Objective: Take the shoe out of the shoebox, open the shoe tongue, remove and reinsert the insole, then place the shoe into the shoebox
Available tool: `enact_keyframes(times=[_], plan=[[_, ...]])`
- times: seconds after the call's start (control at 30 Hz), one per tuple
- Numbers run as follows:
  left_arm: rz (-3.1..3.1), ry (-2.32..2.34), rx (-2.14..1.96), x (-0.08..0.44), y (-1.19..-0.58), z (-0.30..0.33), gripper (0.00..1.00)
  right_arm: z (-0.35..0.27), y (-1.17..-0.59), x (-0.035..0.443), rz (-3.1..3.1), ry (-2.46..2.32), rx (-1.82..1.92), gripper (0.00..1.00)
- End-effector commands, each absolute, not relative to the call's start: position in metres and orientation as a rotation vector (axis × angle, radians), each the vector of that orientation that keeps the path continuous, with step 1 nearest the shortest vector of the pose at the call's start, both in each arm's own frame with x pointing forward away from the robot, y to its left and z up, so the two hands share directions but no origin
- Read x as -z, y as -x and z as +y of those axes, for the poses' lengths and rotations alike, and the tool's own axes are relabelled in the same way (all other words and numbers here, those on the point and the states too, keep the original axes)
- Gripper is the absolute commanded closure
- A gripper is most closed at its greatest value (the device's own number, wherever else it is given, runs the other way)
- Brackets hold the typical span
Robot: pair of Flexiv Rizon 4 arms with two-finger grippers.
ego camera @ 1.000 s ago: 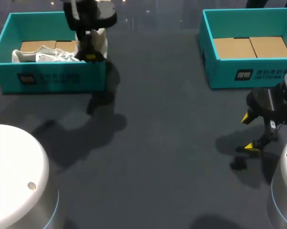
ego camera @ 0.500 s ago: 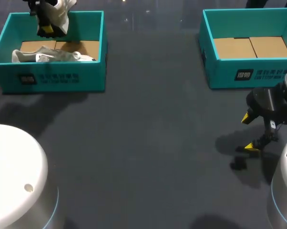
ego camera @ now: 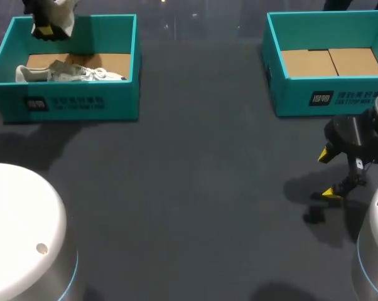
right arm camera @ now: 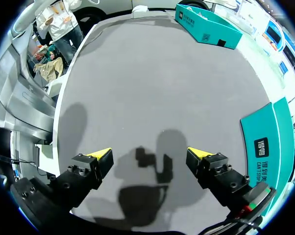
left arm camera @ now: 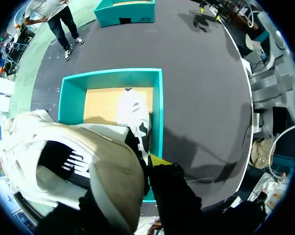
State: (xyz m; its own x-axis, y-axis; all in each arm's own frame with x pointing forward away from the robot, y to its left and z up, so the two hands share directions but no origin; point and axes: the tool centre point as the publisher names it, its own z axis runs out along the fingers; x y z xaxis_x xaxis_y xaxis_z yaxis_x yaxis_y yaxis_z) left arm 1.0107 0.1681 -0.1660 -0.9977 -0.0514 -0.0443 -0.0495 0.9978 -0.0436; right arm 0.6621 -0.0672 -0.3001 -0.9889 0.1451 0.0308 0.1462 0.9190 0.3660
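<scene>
teal shoebox (ego camera: 82,103), white shoe (left arm camera: 44,132), dark grey table (ego camera: 195,188)

Left jaws with held shoe (ego camera: 58,14) farther left over shoebox (ego camera: 70,103).

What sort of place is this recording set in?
Probably a robot test bench: a dark table bears a teal left shoebox and right shoebox; the left gripper holds a white shoe above one, the right gripper hangs open.
</scene>
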Motion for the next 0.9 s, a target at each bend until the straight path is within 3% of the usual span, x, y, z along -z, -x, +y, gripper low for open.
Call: enact_keyframes(times=[0.03, 0.37, 0.47, 0.6, 0.9], plan=[[3.143, 0.089, 0.118, 0.169, -1.051, 0.22, 1.0, -0.066, -0.661, 0.301, -3.078, 0.235, 0.582, 0.0], [3.176, 0.004, 0.176, 0.186, -1.087, 0.266, 1.0, -0.066, -0.661, 0.301, -3.078, 0.235, 0.582, 0.0], [3.188, -0.211, 0.182, 0.187, -1.091, 0.268, 1.0, -0.066, -0.661, 0.301, -3.078, 0.235, 0.582, 0.0], [3.078, -0.802, -0.11, 0.191, -1.089, 0.276, 1.0, -0.066, -0.661, 0.301, -3.078, 0.235, 0.582, 0.0], [3.069, -0.753, -0.196, 0.191, -1.091, 0.279, 1.0, -0.066, -0.661, 0.301, -3.078, 0.235, 0.582, 0.0]])
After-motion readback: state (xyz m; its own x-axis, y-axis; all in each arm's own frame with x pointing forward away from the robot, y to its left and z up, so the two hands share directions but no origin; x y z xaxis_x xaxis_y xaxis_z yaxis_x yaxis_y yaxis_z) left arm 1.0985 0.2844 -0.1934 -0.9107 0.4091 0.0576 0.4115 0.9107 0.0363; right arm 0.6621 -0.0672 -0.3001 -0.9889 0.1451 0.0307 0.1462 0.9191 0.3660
